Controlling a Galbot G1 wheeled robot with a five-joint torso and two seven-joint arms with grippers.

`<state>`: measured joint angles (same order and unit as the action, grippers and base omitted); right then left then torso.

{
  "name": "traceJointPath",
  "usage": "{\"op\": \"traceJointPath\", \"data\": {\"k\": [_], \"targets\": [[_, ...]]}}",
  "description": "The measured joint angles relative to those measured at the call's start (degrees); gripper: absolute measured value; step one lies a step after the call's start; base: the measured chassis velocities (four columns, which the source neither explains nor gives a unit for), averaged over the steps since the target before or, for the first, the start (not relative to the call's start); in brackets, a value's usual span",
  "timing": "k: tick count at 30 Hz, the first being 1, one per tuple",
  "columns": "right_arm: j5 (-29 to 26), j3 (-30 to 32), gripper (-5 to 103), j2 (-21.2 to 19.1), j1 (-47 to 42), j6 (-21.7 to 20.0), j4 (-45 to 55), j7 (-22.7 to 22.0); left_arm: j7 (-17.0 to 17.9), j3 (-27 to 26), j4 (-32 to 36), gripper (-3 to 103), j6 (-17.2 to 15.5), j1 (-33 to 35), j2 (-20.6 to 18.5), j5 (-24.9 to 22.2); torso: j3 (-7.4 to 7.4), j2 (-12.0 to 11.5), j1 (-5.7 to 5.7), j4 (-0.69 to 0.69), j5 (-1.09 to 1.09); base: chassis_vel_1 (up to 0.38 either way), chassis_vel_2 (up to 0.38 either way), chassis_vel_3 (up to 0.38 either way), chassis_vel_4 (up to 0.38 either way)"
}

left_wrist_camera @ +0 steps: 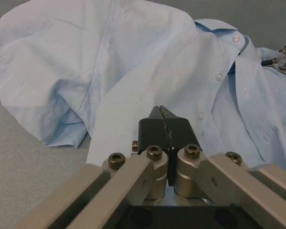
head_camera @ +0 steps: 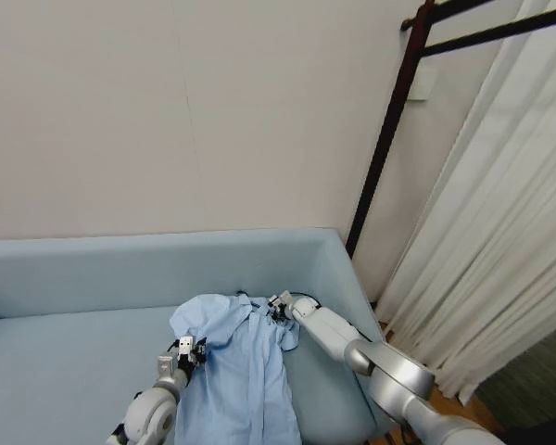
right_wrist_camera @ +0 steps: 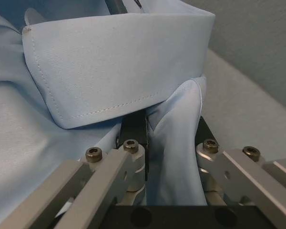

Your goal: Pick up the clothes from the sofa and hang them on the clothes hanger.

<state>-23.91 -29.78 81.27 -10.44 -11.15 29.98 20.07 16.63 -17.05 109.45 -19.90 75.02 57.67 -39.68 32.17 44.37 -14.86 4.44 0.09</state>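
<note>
A light blue button-up shirt [head_camera: 246, 371] lies crumpled on the pale blue sofa [head_camera: 74, 352], near its right end. My left gripper [head_camera: 191, 350] is at the shirt's left edge. Its black pads [left_wrist_camera: 163, 128] are shut together, with the tips empty over the shirt [left_wrist_camera: 133, 71] fabric. My right gripper [head_camera: 278, 304] is at the collar end. In the right wrist view the collar [right_wrist_camera: 119, 62] lies across the front, and a fold of cloth [right_wrist_camera: 174, 143] runs between the two spread fingers [right_wrist_camera: 133, 130]. The right gripper [left_wrist_camera: 283, 57] also shows far off in the left wrist view.
A dark brown clothes rack [head_camera: 389, 130] stands to the right of the sofa, against the wall. White curtains [head_camera: 500, 232] hang further right. The sofa's backrest [head_camera: 167, 264] runs behind the shirt, and its left seat is bare.
</note>
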Motion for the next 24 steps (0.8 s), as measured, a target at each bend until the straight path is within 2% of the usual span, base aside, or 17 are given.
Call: {"op": "traceJointPath", "data": {"k": [4,7,8,13,14,18,20,24], "targets": [[2.53,-0.63,14,-2.7,-0.68,1.31,4.78,-1.31,0.02,0.01,0.01,0,0.0,-0.07,0.05,0.0,0.01,0.0,0.0,0.03,-0.01,0.0,0.0,0.0,0.0],[5.01,-1.32,13,-6.7,-1.91,2.54,12.74,-4.52,0.02,0.35,0.06,0,-0.01,-0.34,0.36,0.0,0.0,0.0,0.0,0.03,-0.01,0.0,0.0,0.0,0.0],[5.01,-1.32,13,-6.7,-1.91,2.54,12.74,-4.52,0.02,0.35,0.06,0,-0.01,-0.34,0.36,0.0,0.0,0.0,0.0,0.03,-0.01,0.0,0.0,0.0,0.0],[9.81,-0.61,10,-10.95,-5.08,4.36,22.17,-11.12,0.14,0.71,0.74,0,-0.23,-0.49,0.53,0.0,-0.01,0.0,-0.01,0.02,0.0,0.0,0.0,0.0,0.0],[9.81,-0.61,10,-10.95,-5.08,4.36,22.17,-11.12,0.14,0.71,0.74,0,-0.23,-0.49,0.53,0.0,-0.01,0.0,-0.01,0.02,0.0,0.0,0.0,0.0,0.0],[14.37,1.05,8,-13.88,-7.84,4.82,30.14,-15.77,0.21,0.38,1.71,0,-0.26,0.04,0.12,0.0,-0.01,0.0,-0.01,0.03,0.01,0.0,0.0,0.0,0.0],[14.98,1.15,8,-14.34,-8.12,4.82,31.37,-16.23,0.22,0.34,1.84,0,-0.26,0.13,0.05,0.0,-0.01,0.0,-0.01,0.03,0.0,0.0,0.0,0.0,0.0],[22.33,2.49,8,-17.24,-9.28,6.74,38.65,-18.16,0.25,0.15,2.87,0,-0.26,0.48,-0.03,0.0,-0.01,0.0,0.0,0.01,-0.01,0.0,0.0,0.0,0.0]]}}
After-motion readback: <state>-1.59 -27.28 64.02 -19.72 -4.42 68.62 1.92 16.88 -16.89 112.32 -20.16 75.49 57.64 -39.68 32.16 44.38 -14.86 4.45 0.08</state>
